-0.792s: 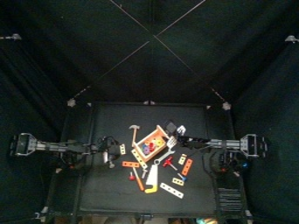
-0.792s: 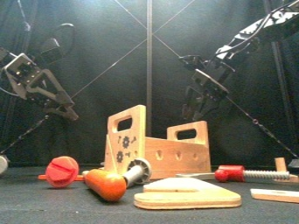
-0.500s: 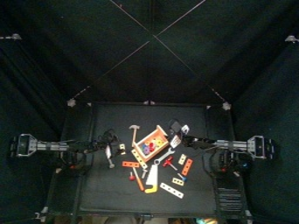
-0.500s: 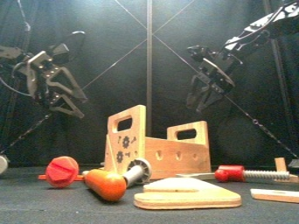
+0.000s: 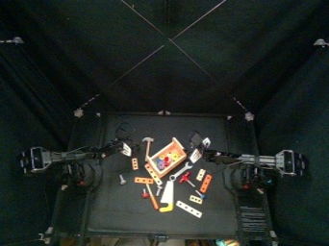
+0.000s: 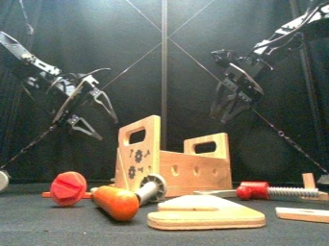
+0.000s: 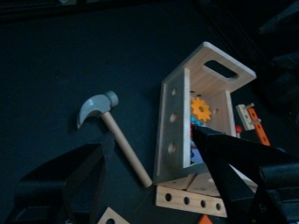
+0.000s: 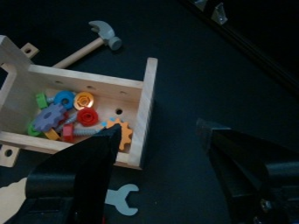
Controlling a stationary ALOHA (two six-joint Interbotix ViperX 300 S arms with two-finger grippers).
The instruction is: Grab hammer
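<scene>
Hammer (image 7: 107, 122): lay on table (image 7: 70, 61) beside wooden toolbox (image 7: 187, 105) | left pincer (image 7: 146, 175): spread wide, empty, above | right pincer (image 8: 158, 157): spread wide, empty

Hammer (image 7: 114, 133) with dull grey metal-look head and pale smooth wooden handle. Just beside it, a bare light-wood toolbox (image 7: 193, 109) holding glossy coloured plastic parts (image 8: 68, 112). Matt black table (image 7: 70, 61).
</scene>
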